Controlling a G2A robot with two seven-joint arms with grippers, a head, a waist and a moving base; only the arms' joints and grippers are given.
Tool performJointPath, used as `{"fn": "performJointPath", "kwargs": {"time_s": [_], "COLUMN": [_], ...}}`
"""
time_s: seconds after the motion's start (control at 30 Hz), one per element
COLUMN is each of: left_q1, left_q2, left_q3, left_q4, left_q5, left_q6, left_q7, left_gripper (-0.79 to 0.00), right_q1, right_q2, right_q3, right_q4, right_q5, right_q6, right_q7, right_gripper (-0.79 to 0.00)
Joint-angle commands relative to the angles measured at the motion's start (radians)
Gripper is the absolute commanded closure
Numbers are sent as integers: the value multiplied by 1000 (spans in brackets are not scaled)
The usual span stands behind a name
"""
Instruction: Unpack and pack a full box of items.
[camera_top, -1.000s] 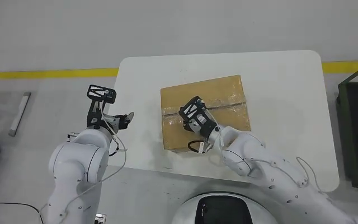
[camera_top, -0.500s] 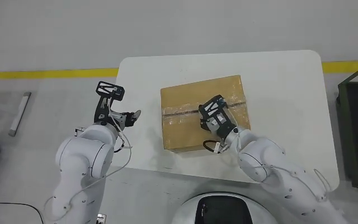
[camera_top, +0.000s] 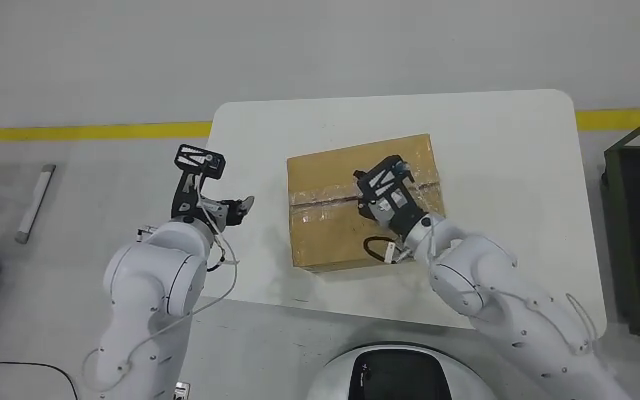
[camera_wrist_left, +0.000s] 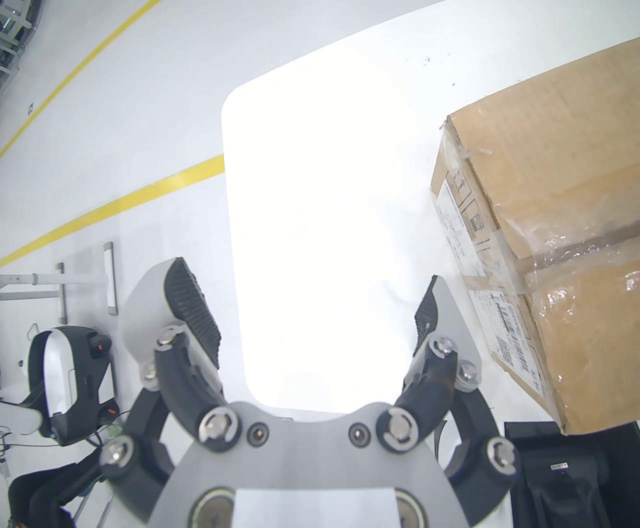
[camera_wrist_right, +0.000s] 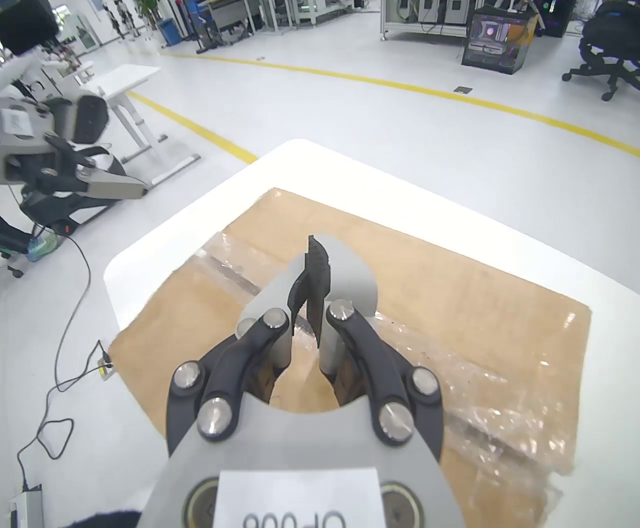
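Observation:
A brown cardboard box sits shut on the white table, with clear tape along its top seam. My right gripper is over the middle of the box top at the seam, shut with nothing between its fingers. In the right wrist view the box and its crinkled tape lie just under the fingers. My left gripper hangs open off the table's left edge, apart from the box. Its pads hold nothing.
A label is stuck on the box's left side face. A dark bin stands past the table's right edge. A yellow floor line runs behind the table, and a metal bar lies on the floor at left.
My right gripper has slid rightward along the tape seam, from the box's left part to its middle. My left gripper has shifted a little toward the table.

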Motion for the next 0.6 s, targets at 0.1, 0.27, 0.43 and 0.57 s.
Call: {"fn": "performJointPath", "kwargs": {"time_s": [0.1,0.27,0.43,0.57], "left_q1": [-5,-8,-18,-23], "left_q2": [-2,-5,-8,-10], "left_q3": [10,18,30,40], "left_q4": [6,13,22,24], "left_q5": [0,-4,-12,-20], "left_q6": [6,7,3,1], "left_q7": [4,8,13,16], "left_gripper": [-785,-785,-785,-785], "right_q1": [-25,-85,-129,-163], "right_q2": [2,13,21,28], "right_q3": [31,104,163,198], "right_q4": [22,-17,-69,-104], "right_q5": [-13,-24,-41,-69], "right_q6": [11,15,12,-16], "right_q7": [21,38,54,67], "right_gripper": [0,0,0,0]}}
